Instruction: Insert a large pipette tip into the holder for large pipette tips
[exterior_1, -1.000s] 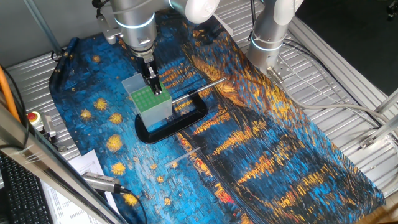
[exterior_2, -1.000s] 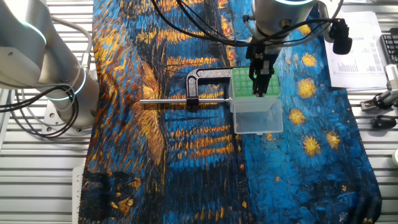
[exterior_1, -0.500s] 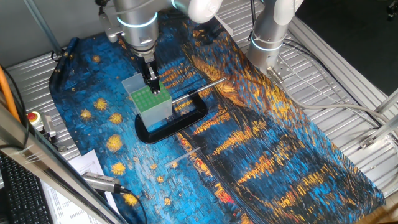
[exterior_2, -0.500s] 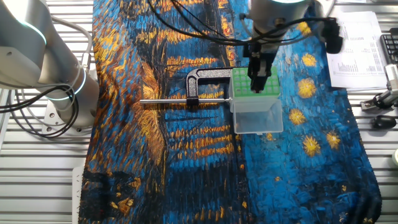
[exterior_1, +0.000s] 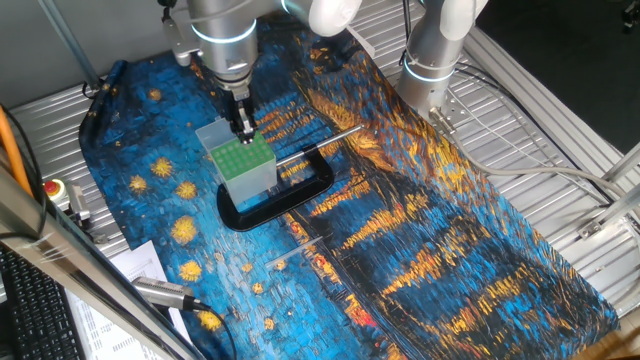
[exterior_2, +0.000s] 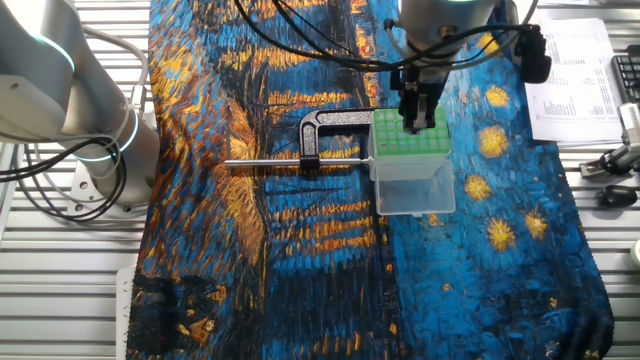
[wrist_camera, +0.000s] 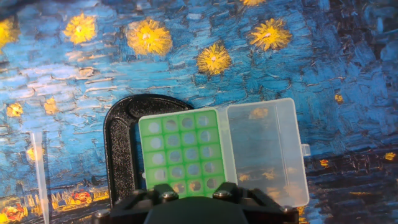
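Green-topped holder sits under the gripper, grip state unclear; a tip lies at 9 o'clock, so picking it seems next.

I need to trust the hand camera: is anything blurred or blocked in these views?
Hand view: sharp on the green tip holder, but the end effector housing blocks the bottom edge. Both fixed views: evenly lit; the end effector covers part of the holder's top.

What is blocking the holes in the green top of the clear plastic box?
Nothing visible covers them: the clear lid lies flipped open beside the green perforated plate. Only the tool hangs directly above the plate.
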